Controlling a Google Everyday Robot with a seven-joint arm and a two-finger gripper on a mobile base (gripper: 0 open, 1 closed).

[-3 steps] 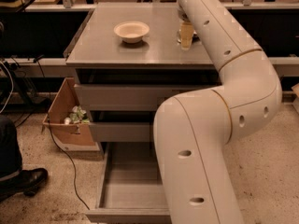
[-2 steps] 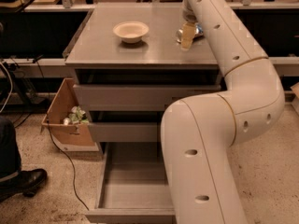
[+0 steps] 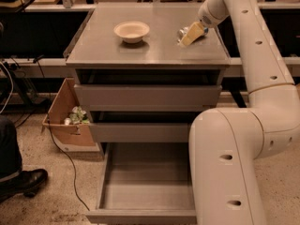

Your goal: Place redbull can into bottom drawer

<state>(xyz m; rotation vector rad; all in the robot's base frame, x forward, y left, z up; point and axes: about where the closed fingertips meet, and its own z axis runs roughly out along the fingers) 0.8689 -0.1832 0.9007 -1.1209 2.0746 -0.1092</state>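
The end effector [image 3: 186, 38] was located over the right rear part of the grey tabletop [image 3: 140, 53], above the redbull can [image 3: 181, 32]; the cream bowl [image 3: 131, 31] stood well apart to the left. The bottom drawer [image 3: 145, 182] was pulled out beneath two shallower drawers [image 3: 145, 97]. A cardboard box [image 3: 65, 125] sat on the floor beside the cabinet's left side.

Bowl [image 3: 131, 31] on cabinet [image 3: 140, 53]; gripper [image 3: 186, 36] to its right.
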